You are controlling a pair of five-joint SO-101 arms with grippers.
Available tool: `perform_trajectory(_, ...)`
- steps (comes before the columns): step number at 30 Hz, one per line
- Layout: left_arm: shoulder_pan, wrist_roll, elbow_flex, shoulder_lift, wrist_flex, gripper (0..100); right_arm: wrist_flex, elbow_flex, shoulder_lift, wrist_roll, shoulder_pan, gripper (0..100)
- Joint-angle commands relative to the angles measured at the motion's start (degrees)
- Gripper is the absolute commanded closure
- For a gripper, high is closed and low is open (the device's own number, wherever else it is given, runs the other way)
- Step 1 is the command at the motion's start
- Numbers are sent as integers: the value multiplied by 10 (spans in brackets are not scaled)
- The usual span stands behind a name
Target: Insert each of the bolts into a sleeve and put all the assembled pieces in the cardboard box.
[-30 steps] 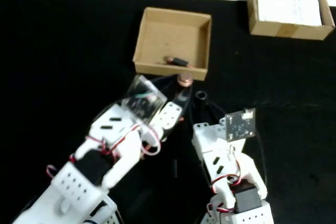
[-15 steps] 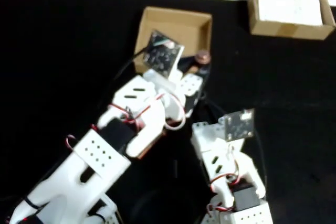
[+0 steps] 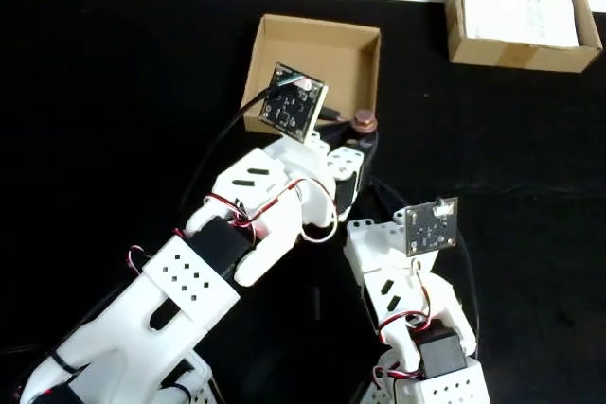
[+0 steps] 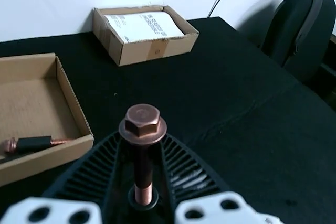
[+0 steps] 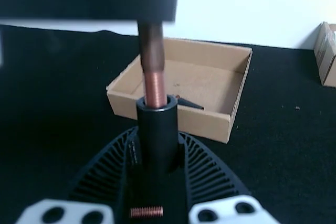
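The left jaws pinch the copper bolt (image 4: 142, 150) by its shank, head up, its lower end in the mouth of the black sleeve (image 5: 157, 129), which the right jaws clamp upright. Both sit just in front of the cardboard box (image 3: 372, 68). Both parts look rigid, smooth and likely slippery, so a mid-length hold suits them. The left arm stretches forward above, and the right arm sits folded low beneath it.

bolt (image 5: 154, 85) tip hidden inside sleeve (image 5: 157, 129), assembled piece (image 4: 31, 144) in cardboard box (image 4: 72, 106) cut off by picture edge

1. The bolt (image 4: 142, 121) is gleaming as smooth, copper-toned metal.
2. The sleeve (image 5: 157, 129) is looking matt black and smooth.
3. The cardboard box (image 3: 303, 71) is showing dull brown card.
4. The table cloth (image 3: 114, 92) is lying matt black.
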Motion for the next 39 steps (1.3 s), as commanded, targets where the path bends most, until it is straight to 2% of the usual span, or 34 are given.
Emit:
perform_trajectory(1,7,4,9,-6,-15,991,-15,-3,-4,-1,-4,991)
perform_trajectory(8,4,2,39,-7,-11,990,-15,-7,-4,-1,-2,991)
perform_trajectory(10,2,1,32,-7,7,984,-15,-7,-4,-1,-2,991)
perform_trajectory(12,2,1,13,-7,44,933,-15,-7,-4,-1,-2,991)
perform_trajectory(17,5,5,-79,-14,232,736,-15,-8,0,-2,-1,991)
perform_trajectory(21,6,0,-155,-61,404,726,-15,-9,2,-6,9,991)
perform_trajectory(23,2,-1,-182,-99,483,726,-15,-32,4,-33,29,991)
perform_trajectory(27,-23,-2,-195,-189,585,762,-15,-122,60,-53,68,991)
perform_trajectory(33,-109,-7,-104,-311,591,998,-15,-375,339,-52,95,991)
perform_trajectory(37,-160,-12,13,-387,531,973,-14,-552,533,-47,93,991)
perform_trajectory(39,-187,-11,94,-429,480,973,-12,-629,627,-18,93,991)
